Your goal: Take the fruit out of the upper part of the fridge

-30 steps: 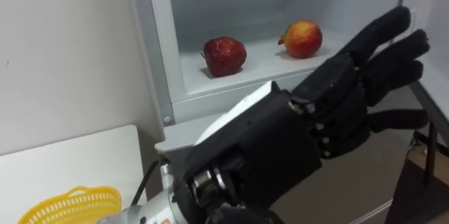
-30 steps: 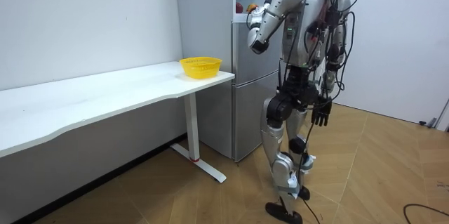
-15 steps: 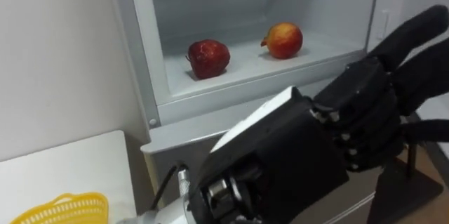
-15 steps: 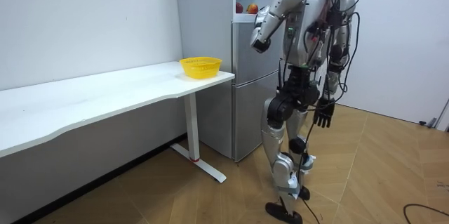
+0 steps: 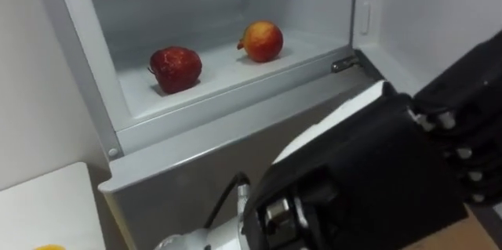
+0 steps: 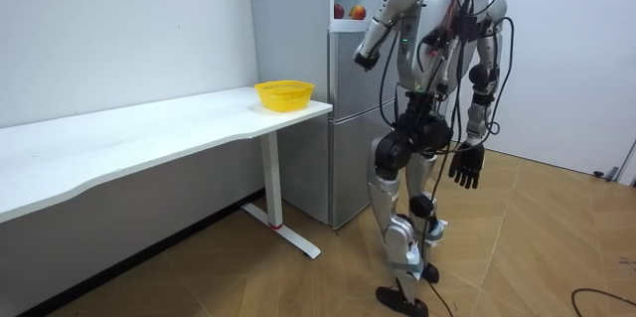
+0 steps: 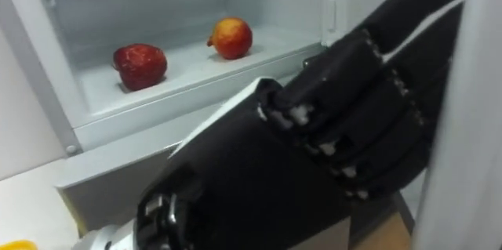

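Robot stands at the fridge, facing the open upper fridge compartment (image 5: 110, 93). Left hand (image 7: 314, 148) is raised in front of the head camera, back of the hand toward it, below and in front of the compartment's lower edge and to the right of the fruit. Its fingers (image 7: 408, 54) are stretched out, pointing up and to the right, nothing in them, and clear of both fruits. Two fruits sit on the white shelf (image 5: 227, 74) inside: a dark red apple (image 5: 176, 68) on the left and a red-yellow fruit (image 5: 261, 41) further back on the right, apart from each other, neither touched. Right hand (image 6: 465, 166) hangs at the robot's side in the room view, fingers loose and spread, empty. Yellow basket (image 6: 284, 93) sits on the end of the white table (image 6: 149, 133) nearest the fridge, on the room view's left of the robot, nothing visible in it from here.
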Motion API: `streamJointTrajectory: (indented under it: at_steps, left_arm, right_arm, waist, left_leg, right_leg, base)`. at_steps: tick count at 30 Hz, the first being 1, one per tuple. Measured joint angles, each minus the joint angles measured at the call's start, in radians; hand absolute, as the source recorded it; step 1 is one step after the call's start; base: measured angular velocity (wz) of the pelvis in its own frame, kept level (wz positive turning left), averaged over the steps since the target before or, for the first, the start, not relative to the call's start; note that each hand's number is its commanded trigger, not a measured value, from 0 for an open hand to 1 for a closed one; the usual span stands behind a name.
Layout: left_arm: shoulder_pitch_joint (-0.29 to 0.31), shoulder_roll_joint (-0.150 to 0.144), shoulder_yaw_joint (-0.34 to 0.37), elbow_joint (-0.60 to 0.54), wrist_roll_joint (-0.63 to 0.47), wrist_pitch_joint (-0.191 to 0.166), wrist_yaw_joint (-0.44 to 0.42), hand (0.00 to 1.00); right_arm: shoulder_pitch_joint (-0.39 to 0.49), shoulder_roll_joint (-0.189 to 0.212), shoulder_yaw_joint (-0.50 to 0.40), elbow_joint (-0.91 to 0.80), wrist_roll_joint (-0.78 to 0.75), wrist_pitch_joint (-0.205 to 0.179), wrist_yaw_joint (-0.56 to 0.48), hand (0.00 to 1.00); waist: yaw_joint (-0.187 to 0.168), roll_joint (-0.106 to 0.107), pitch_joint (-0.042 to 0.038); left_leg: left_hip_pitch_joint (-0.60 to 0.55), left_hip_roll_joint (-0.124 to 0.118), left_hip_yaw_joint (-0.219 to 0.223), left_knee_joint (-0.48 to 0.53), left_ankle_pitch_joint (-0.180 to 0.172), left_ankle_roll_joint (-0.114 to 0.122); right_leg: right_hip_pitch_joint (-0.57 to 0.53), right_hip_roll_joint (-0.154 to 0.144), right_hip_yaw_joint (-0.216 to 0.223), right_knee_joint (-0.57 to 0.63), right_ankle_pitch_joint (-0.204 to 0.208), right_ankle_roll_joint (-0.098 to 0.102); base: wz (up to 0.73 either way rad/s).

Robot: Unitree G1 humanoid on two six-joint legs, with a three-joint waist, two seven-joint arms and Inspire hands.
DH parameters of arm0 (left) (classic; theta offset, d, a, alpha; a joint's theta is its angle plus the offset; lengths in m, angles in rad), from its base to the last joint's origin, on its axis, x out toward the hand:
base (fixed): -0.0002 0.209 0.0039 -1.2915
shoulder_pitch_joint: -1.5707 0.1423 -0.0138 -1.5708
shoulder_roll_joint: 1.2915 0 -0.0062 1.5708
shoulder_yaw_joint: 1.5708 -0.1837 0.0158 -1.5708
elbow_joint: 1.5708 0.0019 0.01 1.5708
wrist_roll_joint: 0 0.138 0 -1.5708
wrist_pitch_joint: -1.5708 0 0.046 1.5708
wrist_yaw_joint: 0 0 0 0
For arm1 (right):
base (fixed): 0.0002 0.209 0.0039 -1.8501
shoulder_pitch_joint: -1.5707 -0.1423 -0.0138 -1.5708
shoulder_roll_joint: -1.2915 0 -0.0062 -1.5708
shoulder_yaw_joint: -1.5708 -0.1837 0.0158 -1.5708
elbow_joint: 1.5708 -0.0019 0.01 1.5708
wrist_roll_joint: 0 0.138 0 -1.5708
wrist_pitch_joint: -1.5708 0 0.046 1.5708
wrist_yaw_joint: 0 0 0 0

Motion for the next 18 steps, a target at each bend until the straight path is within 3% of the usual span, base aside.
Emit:
streamJointTrajectory:
  at_steps: [9, 18]
  left_arm:
    - [-0.074, -0.01, -0.02, 0.062, 0.0, -0.001, -0.001, 0.0]
    - [-0.101, -0.011, -0.03, 0.074, 0.0, -0.001, 0.011, 0.0]
  right_arm:
    - [0.0, -0.004, -0.017, -0.022, -0.008, 0.0, 0.032, 0.0]
    - [-0.003, -0.005, -0.047, -0.018, 0.002, 0.0, 0.067, 0.0]
  waist:
    - [-0.039, -0.001, 0.0002]
    - [-0.085, -0.003, 0.0021]
  left_leg:
    - [0.005, 0.001, 0.012, 0.0, 0.0, 0.0]
    - [0.004, 0.002, 0.012, 0.0, 0.0, 0.0]
  right_leg:
    - [-0.006, 0.01, 0.042, -0.001, 0.001, -0.002]
    - [-0.008, 0.014, 0.053, -0.001, 0.002, -0.004]
  base:
    - [-0.14]
    - [-0.04]
